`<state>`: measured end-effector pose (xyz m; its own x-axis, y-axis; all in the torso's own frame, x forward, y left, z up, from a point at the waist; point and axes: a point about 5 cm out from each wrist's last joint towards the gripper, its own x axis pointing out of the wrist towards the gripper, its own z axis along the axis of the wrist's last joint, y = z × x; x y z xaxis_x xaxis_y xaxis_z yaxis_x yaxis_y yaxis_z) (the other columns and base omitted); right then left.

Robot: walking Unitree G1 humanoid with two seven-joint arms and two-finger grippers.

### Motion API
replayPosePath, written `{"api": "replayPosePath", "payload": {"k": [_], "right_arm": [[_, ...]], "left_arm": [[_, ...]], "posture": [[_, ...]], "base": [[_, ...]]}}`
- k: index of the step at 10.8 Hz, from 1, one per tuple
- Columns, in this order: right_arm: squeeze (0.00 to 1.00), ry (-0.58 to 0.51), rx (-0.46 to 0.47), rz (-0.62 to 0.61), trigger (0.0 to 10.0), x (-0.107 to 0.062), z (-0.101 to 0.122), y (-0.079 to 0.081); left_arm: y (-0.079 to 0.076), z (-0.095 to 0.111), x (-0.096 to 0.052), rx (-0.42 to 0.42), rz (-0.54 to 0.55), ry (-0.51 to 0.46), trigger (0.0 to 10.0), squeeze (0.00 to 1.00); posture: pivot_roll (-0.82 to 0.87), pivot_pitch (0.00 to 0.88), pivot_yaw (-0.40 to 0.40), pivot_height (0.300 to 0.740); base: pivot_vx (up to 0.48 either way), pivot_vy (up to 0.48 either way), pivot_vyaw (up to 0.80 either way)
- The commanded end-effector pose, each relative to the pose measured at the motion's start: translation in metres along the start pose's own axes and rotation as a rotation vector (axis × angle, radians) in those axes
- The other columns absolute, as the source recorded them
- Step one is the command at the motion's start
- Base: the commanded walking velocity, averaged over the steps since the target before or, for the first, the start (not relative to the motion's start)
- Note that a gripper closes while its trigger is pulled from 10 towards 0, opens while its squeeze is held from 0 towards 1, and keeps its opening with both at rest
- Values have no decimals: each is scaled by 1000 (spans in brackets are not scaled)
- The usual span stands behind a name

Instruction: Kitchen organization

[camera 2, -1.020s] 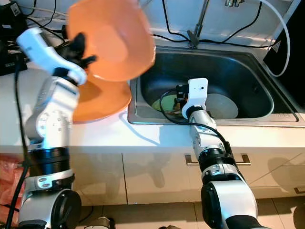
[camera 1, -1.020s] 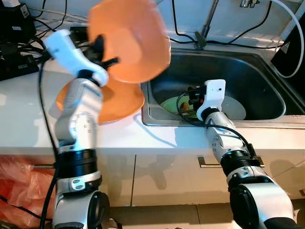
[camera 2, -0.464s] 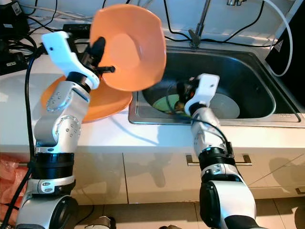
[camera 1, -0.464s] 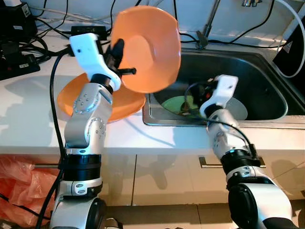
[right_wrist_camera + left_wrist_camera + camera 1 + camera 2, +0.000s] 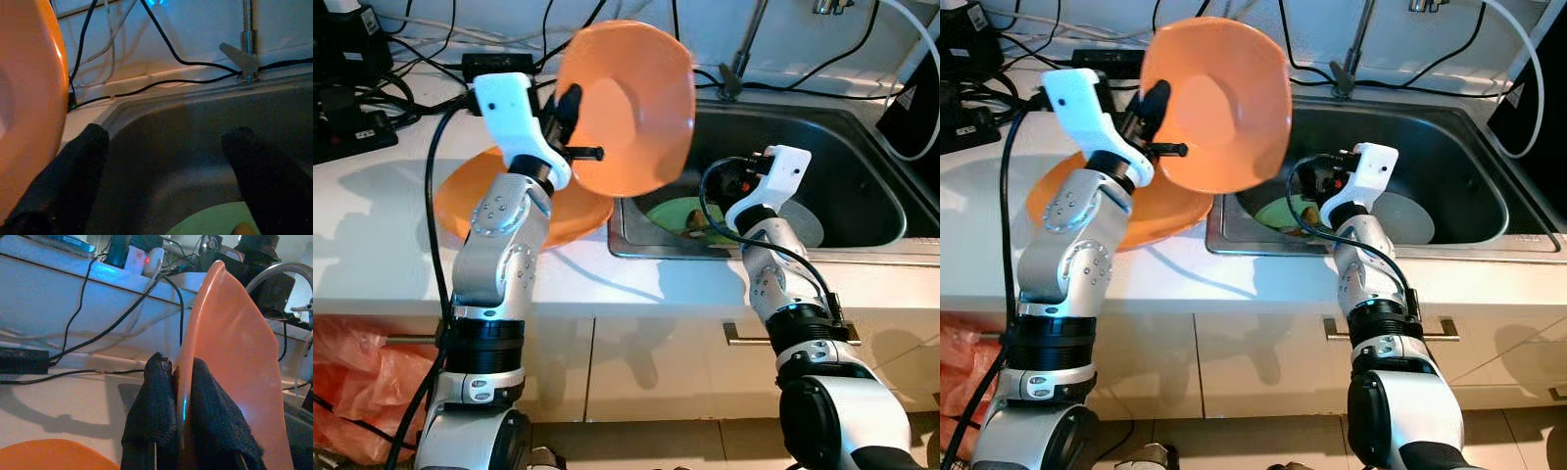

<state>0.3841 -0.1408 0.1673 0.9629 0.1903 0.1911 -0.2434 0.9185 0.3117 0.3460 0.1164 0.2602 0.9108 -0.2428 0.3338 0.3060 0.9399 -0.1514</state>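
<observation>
My white desk (image 5: 372, 255) runs along the near edge, with a steel sink (image 5: 842, 147) set into it on my right. My left hand (image 5: 570, 125) is raised above the desk, its two black fingers (image 5: 151, 406) pinching the rim of an orange bowl (image 5: 626, 108), which is tipped nearly on edge with its hollow facing the sink. Directly below and behind it, a second orange bowl (image 5: 470, 196) rests flat on the desk just beside the sink's left rim. So I count two orange bowls, one held and one lying. My right hand (image 5: 1317, 181) hovers over the sink's near left corner, fingers spread wide and holding nothing. Under it in the basin lie one green plate (image 5: 680, 213) carrying a small yellowish scrap and one grey plate (image 5: 803, 223), side by side. The green plate sits just below my right hand, the nearer one. Beyond, black cables and a tap stem run along the wall.
</observation>
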Motion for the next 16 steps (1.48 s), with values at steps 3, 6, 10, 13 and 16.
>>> {"api": "replayPosePath", "payload": {"k": [3,6,10,13,16], "right_arm": [[1000,-36,31,7,10000,1,10,-2],[1000,-45,31,9,10000,1,10,-3],[0,-30,116,115,10000,-1,11,-1],[0,-69,272,289,10000,-9,16,3],[0,-79,289,331,10000,-14,19,-2]], "left_arm": [[-2,4,0,23,-23,-26,10000,0],[0,1,-1,55,-22,-15,10000,0],[9,5,-2,123,-21,-18,10000,0],[11,10,-4,88,-74,-34,10000,0],[13,12,-8,77,-143,-31,10000,0]], "posture": [[93,61,-83,740],[91,64,-83,740],[94,68,-88,740],[94,68,-86,740],[92,67,-81,740]], "base": [[0,0,0],[0,0,0],[0,0,0],[0,0,0],[0,0,0]]}}
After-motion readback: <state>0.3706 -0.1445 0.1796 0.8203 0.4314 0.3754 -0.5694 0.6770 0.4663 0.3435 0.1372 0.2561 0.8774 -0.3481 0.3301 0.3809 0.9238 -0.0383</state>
